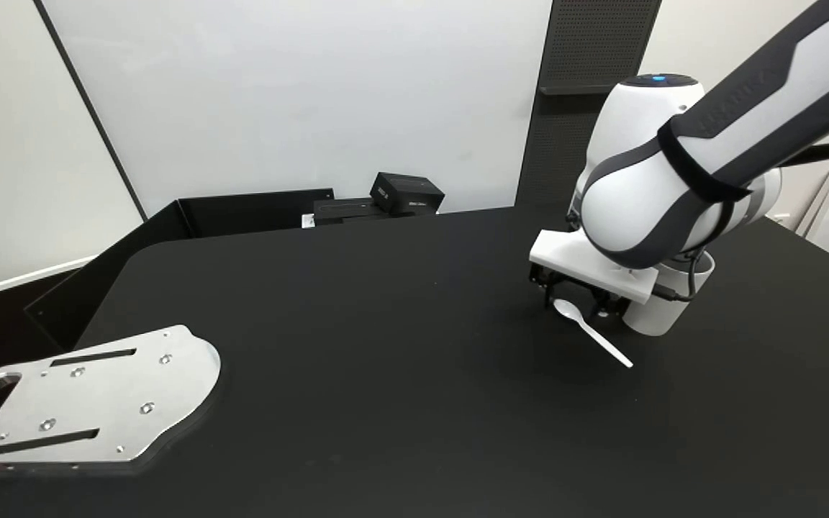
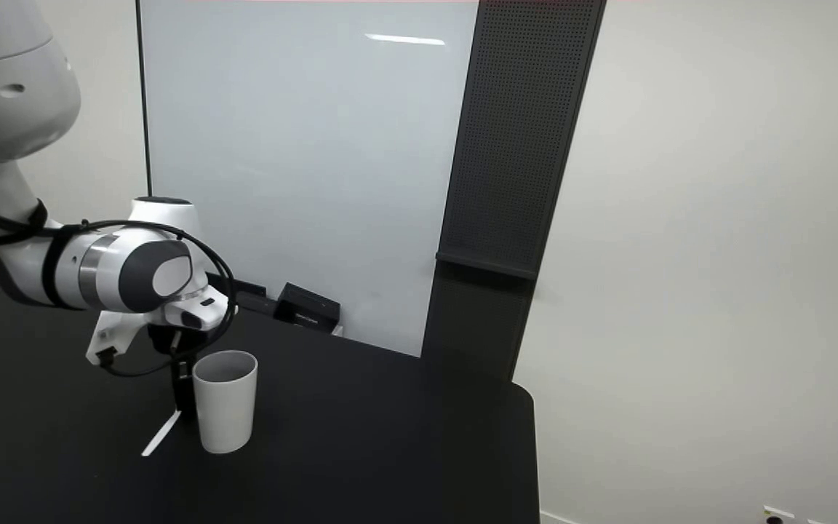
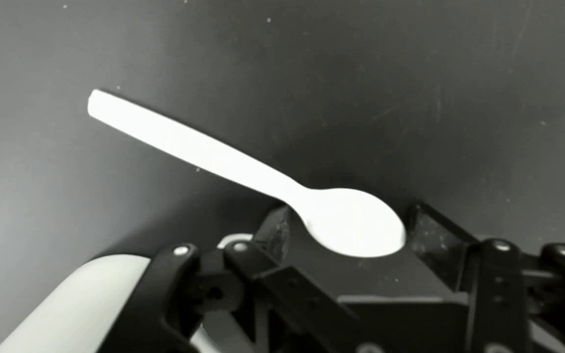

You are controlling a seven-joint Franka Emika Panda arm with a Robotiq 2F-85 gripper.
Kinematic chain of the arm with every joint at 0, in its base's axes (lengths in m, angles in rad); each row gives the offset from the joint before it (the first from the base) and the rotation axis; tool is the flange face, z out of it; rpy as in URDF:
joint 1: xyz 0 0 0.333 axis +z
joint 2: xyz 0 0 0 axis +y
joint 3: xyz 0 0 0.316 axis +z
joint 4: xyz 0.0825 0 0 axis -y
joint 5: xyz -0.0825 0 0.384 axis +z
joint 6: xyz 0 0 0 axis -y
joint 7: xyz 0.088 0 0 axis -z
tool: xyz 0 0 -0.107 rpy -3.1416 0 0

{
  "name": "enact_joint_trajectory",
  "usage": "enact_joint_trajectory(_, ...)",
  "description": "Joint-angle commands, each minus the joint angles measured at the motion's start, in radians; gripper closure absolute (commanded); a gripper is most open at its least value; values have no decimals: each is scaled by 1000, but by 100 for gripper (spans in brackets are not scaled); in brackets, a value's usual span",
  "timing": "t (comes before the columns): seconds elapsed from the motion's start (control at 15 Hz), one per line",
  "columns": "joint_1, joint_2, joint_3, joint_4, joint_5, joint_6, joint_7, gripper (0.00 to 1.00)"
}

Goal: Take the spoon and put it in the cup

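The claw [image 3: 348,220] is spread, its fingers [image 3: 277,233] around the wide end of the white spoon [image 3: 248,170], which lies on the black table [image 1: 386,360]. Best turn a little, pinch the skinny neck [image 3: 296,193] softly, and mind the white cup [image 2: 225,411] nearby, toward the table's rounded corner [image 2: 519,399].

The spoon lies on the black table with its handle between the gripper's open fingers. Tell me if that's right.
Wrong end: in the wrist view the bowl of the spoon, not its handle, sits between the open fingers of the gripper. The spoon does lie on the black table.
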Motion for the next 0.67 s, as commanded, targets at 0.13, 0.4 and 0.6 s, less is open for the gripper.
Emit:
enact_joint_trajectory(0.13, 6, 19, -3, 50, 47, -69, 14, 79)
enact_joint_trajectory(0.4, 16, 22, -13, 72, 39, -117, 31, 100)
enact_joint_trajectory(0.6, 29, 21, -21, 89, 28, -150, 46, 97)
